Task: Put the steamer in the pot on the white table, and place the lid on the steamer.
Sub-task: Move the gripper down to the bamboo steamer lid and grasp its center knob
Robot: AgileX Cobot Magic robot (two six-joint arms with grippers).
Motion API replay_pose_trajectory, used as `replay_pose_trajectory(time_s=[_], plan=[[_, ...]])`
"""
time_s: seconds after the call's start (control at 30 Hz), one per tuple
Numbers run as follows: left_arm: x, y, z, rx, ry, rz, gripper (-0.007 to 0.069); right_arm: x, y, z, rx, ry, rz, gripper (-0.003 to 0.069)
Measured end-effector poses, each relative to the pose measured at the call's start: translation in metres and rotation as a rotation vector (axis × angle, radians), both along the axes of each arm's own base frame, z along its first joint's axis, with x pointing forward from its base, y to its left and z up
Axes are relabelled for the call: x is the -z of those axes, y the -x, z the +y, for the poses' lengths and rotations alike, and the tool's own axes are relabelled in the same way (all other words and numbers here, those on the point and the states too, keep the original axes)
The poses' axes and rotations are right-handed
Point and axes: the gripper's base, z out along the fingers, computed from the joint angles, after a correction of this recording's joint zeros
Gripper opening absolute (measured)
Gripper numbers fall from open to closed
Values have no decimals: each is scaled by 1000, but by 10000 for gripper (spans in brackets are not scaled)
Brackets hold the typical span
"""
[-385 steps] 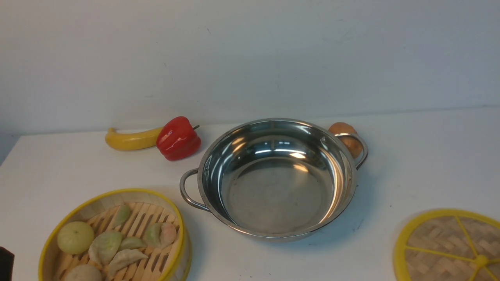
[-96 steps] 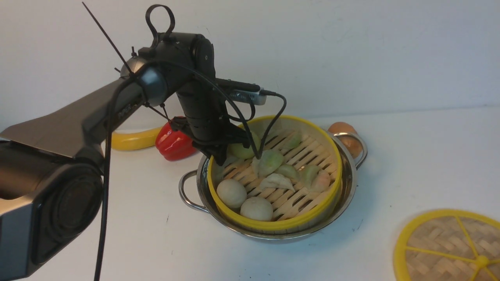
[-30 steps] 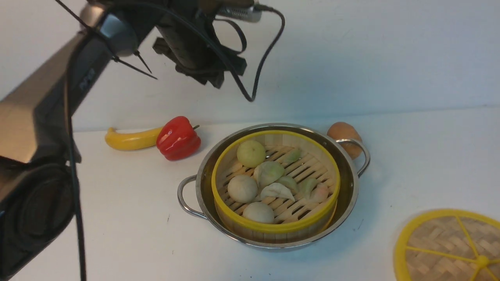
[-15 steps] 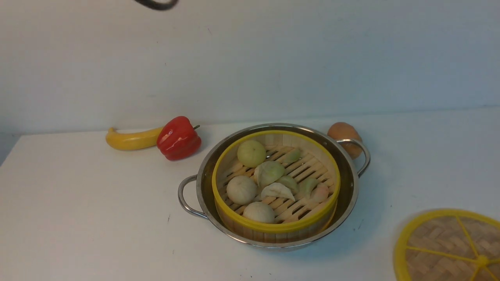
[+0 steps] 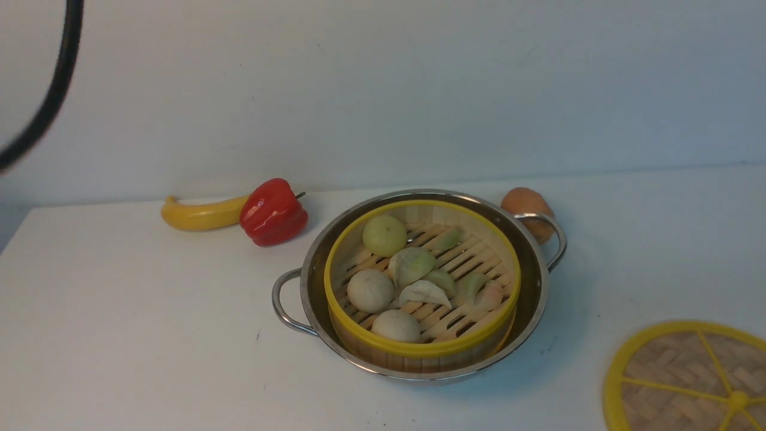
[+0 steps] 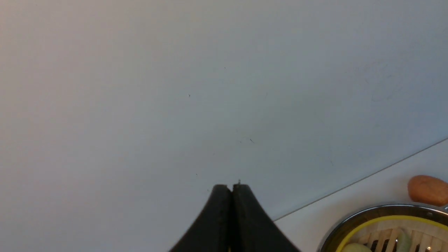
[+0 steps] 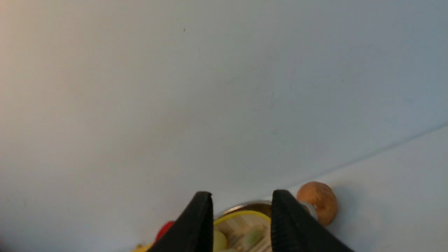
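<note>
Front view: the lid (image 5: 688, 377) is seen flat on the white table (image 5: 149, 335), well apart from the pot (image 5: 532, 293), at its 4 o'clock. The steamer (image 5: 419, 352) (dumplings and buns inside) is seated in the pot, uncovered. A red pepper (image 5: 273, 212) lies at 10 o'clock. The left fingers (image 6: 220, 210) are pressed together; the right fingers (image 7: 201, 220) are spread, empty.

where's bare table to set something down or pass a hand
Widest bare patch: white table left of the pot, nearer than banana and red pepper. Narrower gap between pot and lid. Crowded: brown vegetable right behind pot handle.
</note>
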Motion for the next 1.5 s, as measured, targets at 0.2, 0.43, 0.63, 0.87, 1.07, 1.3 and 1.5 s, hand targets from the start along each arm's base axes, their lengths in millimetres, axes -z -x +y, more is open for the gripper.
replay_pose_trajectory(time_s=[0.2, 0.43, 0.63, 0.87, 1.07, 1.3, 1.5], plan=[[67, 41, 11, 29, 58, -46, -21, -36, -59, 0, -138, 284, 335, 249], [102, 74, 21, 34, 93, -59, -21, -47, -120, -16, -159, 410, 770, 249], [110, 88, 27, 10, 141, -5, -12, -23, -164, -29, -112, 458, 967, 249], [118, 89, 28, -13, 132, 78, -10, 14, -159, -29, -155, 453, 1095, 249], [125, 98, 31, -10, 135, 69, -8, 68, -140, -28, -189, 439, 1233, 249], [152, 133, 40, 43, 198, -143, -3, 88, -141, -27, -152, 419, 1166, 249], [190, 157, 46, 73, 258, -255, 0, 95, -149, -28, -146, 422, 1155, 249]])
